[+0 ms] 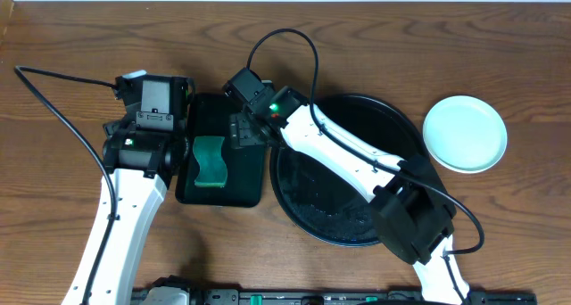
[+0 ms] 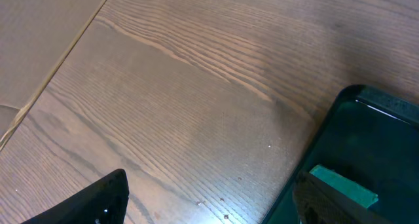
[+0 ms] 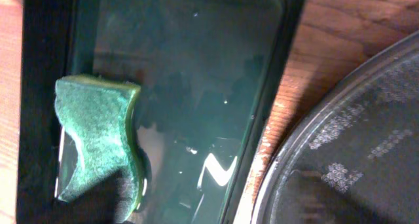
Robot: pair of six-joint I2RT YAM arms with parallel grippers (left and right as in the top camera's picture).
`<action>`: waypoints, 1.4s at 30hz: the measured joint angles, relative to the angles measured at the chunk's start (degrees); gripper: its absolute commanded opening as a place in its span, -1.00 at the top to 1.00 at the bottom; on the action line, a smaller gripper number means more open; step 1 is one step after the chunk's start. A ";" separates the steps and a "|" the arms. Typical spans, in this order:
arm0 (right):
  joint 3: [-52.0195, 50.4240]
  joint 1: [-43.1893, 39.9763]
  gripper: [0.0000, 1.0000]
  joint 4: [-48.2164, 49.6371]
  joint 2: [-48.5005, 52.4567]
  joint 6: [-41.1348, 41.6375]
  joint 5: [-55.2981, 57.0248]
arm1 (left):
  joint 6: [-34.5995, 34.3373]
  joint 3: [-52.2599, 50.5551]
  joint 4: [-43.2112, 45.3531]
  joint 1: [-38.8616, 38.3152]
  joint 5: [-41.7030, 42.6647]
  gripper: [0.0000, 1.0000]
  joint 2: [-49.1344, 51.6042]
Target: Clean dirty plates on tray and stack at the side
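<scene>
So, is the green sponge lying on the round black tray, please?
No, the sponge lies in the smaller rectangular tray, left of the round tray.

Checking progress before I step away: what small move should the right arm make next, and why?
Probably lower the right gripper towards the sponge in the small tray: the sponge lies there, the round tray shows no plates, and a mint plate sits beside it.

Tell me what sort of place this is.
Probably a robot test bench staged for dishwashing, not a real kitchen: two robot arms at a wooden table, a green sponge in a rectangular black tray, and a large round tray beside a pale plate.
</scene>
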 measured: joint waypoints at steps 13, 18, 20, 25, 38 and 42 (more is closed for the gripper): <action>0.00 3.15 0.52 -2.95 0.00 8.48 4.24 | 0.00 0.00 -0.02 0.00 0.00 -0.61 0.00; 0.00 4.79 0.53 -4.00 0.00 10.43 6.21 | 0.00 0.00 0.00 0.00 0.00 -0.61 0.00; -0.17 5.18 0.54 -4.11 0.00 11.78 7.48 | 0.00 0.00 0.00 0.00 0.00 -0.61 0.00; -2.51 5.44 0.55 -3.13 0.00 14.62 9.16 | 0.00 0.00 0.00 0.00 0.00 -0.61 0.00; -8.37 5.44 0.75 2.84 0.00 16.46 9.79 | 0.00 0.00 0.00 0.00 0.00 -0.61 0.00; -8.37 5.44 0.74 2.75 0.00 16.48 9.79 | 0.00 0.00 -0.02 0.00 0.00 -0.61 0.00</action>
